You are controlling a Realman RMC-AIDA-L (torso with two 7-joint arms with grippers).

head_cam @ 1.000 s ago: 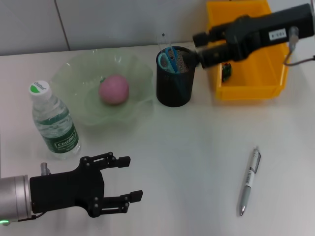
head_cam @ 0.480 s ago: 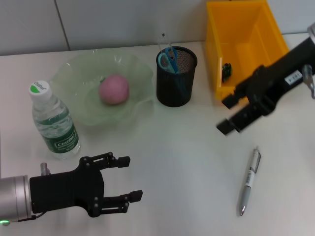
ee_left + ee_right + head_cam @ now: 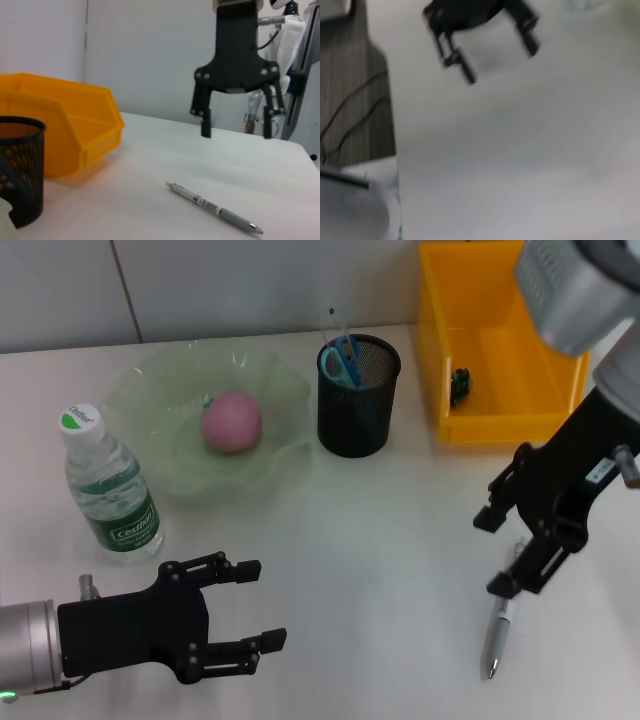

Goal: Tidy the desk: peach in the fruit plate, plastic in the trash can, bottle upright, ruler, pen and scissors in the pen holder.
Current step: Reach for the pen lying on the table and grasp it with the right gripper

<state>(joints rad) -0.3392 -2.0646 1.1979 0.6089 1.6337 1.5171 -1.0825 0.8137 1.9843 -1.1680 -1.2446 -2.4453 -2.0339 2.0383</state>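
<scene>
Our right hand [image 3: 505,550] hangs over the pen, fingers spread wide, holding nothing.

We see the slim silver pen [image 3: 498,634] flat on the smooth white surface [image 3: 380,540], its middle hidden under a finger of the hand. Black mesh pen holder [image 3: 357,400] holds blue-handled scissors [image 3: 338,362]; the round pink peach [image 3: 232,421] sits in the ruffled green plate [image 3: 150,400]; the clear bottle [image 3: 108,488] stands upright. Our left hand [image 3: 255,605] rests open and empty near the front edge.

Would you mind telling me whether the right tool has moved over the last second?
Yes. The right tool has swung away from the pen holder toward the robot, and now hangs open over the pen.
</scene>
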